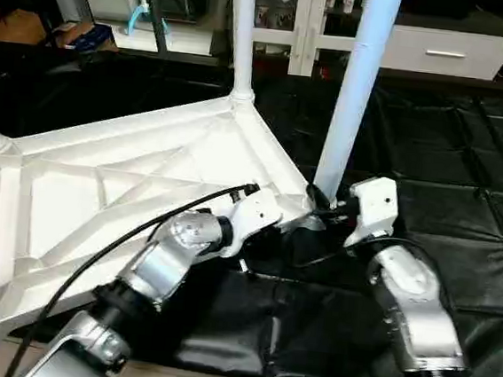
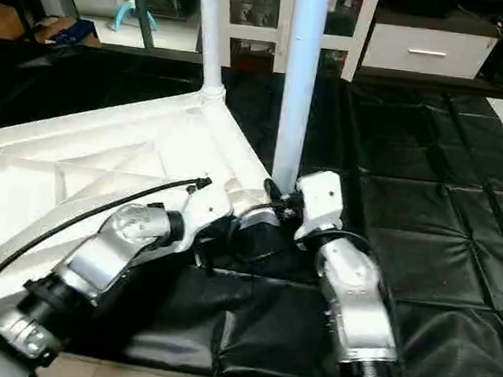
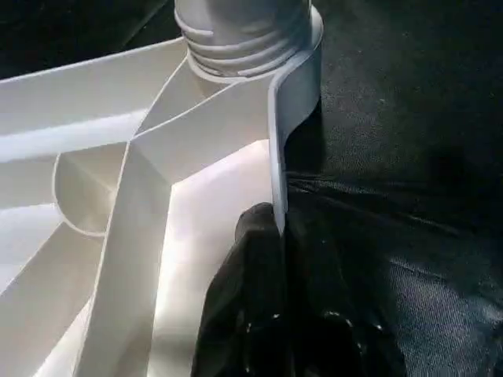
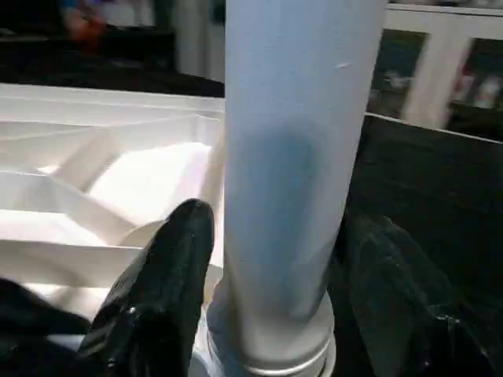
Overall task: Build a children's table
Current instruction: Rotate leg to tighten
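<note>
Right wrist view: I log the upright leg [image 4: 295, 181] standing in the near corner socket of the upturned tabletop [image 1: 100, 192], between my right gripper's [image 4: 275, 298] parted fingers, not clamped; left gripper [image 3: 287, 306] pinches the tabletop's rim just beside.

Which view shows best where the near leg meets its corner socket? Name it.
The right wrist view: the near leg stands close up between the right claw's fingers, its base collar visible. The head views show it from afar; the left wrist view shows its threaded base in the socket.
</note>
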Controlling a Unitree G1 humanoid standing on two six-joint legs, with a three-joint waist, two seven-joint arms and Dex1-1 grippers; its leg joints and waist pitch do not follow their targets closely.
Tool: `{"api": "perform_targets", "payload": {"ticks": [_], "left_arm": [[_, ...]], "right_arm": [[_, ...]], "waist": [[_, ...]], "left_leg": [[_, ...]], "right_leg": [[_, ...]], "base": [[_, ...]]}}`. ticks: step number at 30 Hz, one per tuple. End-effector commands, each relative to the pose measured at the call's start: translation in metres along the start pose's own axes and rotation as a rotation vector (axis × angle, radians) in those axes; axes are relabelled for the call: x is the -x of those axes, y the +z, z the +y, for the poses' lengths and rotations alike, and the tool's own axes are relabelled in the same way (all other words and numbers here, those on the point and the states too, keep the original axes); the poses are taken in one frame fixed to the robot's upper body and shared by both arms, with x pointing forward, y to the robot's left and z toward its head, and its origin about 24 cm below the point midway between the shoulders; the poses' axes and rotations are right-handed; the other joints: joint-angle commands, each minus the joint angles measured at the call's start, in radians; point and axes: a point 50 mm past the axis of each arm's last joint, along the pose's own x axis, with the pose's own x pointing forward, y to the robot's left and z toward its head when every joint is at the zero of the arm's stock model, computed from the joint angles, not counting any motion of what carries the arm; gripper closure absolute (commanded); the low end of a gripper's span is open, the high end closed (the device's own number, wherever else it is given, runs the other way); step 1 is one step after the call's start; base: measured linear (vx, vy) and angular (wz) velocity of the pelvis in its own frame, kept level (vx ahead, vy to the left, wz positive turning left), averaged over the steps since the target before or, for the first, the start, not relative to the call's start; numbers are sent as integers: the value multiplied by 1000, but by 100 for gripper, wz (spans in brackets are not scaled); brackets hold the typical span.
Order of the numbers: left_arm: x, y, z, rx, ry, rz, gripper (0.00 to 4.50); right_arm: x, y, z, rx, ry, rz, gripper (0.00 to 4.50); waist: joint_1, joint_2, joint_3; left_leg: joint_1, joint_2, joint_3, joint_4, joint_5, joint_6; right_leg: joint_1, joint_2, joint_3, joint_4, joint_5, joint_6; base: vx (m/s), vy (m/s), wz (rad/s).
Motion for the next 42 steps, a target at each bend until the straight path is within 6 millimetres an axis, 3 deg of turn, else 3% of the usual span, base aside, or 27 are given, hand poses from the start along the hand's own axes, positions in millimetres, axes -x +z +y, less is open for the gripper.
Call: {"api": "perform_targets", "payload": {"ticks": [1,2,4,5,8,9,12,17,20,23,27,32,42], "left_arm": [[5,-3,-12,-25,-92,-34,450],[14,-7,-18,-32,-165,-36,450],[24,-13,-27,-19,-249,-40,450],[30,-16,-30,-9,-275,-41,450],[32,-18,-30,-5,-281,-41,450],[37,-22,-32,10,-303,-32,450],[44,-27,-33,27,-323,-15,450],[50,-28,-33,32,-329,-3,450],[50,-28,-33,33,-332,-2,450],[50,-27,-33,33,-334,-4,450],[50,-27,-33,33,-338,-4,450],[50,-27,-34,33,-354,3,450],[50,-27,-35,37,-362,4,450]], "right_arm": [[-2,15,4,29,141,-54,154],[4,14,2,77,266,-14,146],[12,12,-2,116,384,28,129],[18,13,-6,137,438,46,129],[21,13,-8,146,463,52,129],[28,12,-11,155,545,76,129],[38,12,-13,164,647,106,129],[45,13,-15,164,755,118,129],[45,13,-15,170,767,120,129],[44,12,-15,172,774,123,129],[47,8,-14,169,816,148,144],[49,3,-14,159,835,173,193],[48,2,-14,136,836,176,258]], "waist": [[3,-25,-57],[6,-23,-59],[8,-21,-60],[11,-21,-63],[17,-18,-65],[20,-22,-69],[26,-27,-65],[26,-27,-57],[23,-26,-58],[23,-26,-59],[24,-27,-63],[26,-25,-64],[27,-23,-61]], "left_leg": [[16,109,-63,-92,-267,71],[14,111,-64,-89,-236,90],[20,113,-62,-87,-218,101],[17,115,-62,-82,-175,117],[25,113,-52,-73,-105,151],[22,111,-53,-70,-78,162],[19,116,-54,-70,-69,181],[24,119,-55,-79,-173,136],[26,117,-56,-82,-191,110],[25,116,-56,-80,-177,110],[23,114,-55,-73,-130,136],[22,115,-55,-70,-112,154],[24,115,-56,-74,-160,127]], "right_leg": [[24,-69,34,-62,-283,-203],[29,-70,31,-53,-258,-218],[26,-67,29,-50,-230,-230],[32,-66,27,-40,-168,-248],[26,-58,26,-29,-63,-281],[33,-60,25,-23,-31,-291],[36,-62,23,-22,-43,-294],[30,-60,25,-38,-199,-275],[29,-59,26,-39,-211,-265],[30,-60,27,-37,-186,-269],[33,-62,26,-31,-125,-283],[34,-60,24,-30,-122,-290],[32,-60,25,-34,-174,-282]], "base": [[0,0,0],[0,0,0],[51,-29,2],[62,-25,0],[40,-12,0],[0,0,0],[0,0,0],[0,0,0],[0,0,0],[0,0,0],[0,0,0],[0,0,0],[0,0,0]]}}
